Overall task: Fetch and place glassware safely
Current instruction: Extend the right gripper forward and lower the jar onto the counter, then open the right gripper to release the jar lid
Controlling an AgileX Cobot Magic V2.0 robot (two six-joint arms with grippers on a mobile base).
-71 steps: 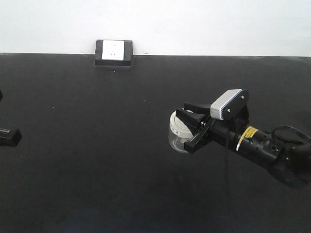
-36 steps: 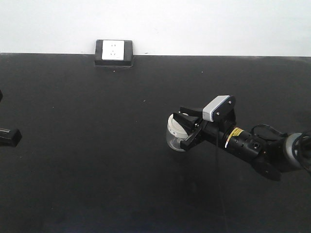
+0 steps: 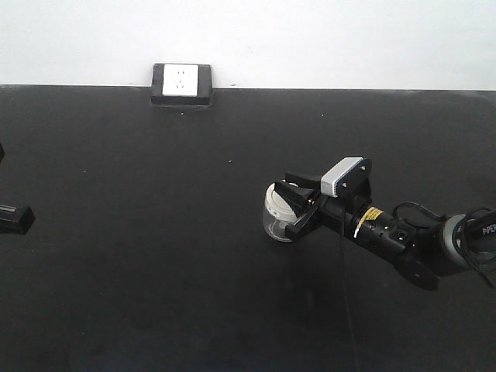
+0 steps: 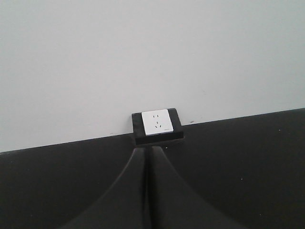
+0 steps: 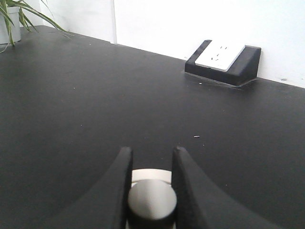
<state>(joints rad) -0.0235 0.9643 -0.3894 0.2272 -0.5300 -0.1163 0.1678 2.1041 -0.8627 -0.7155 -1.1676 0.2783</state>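
The right tool [image 3: 298, 208], clenched on the glass jar [image 3: 277, 217], had lowered it to the bench [image 3: 155, 232] (left tool [image 4: 147, 191] shut), so release seemed next

Glass jar [image 3: 277, 219] on table [image 3: 155, 256], right of centre. Right gripper [image 3: 298, 207] reaches in from right, fingers [image 5: 121, 176] either side of jar lid knob [image 5: 151, 200]. Socket box [image 3: 181, 84] at table's far edge against wall [image 3: 310, 39], left of jar. Left gripper [image 4: 147, 191] at left (only tip visible in front view), well apart from jar, fingers together, pointing at socket box. Plant [image 5: 14, 14] at far corner.
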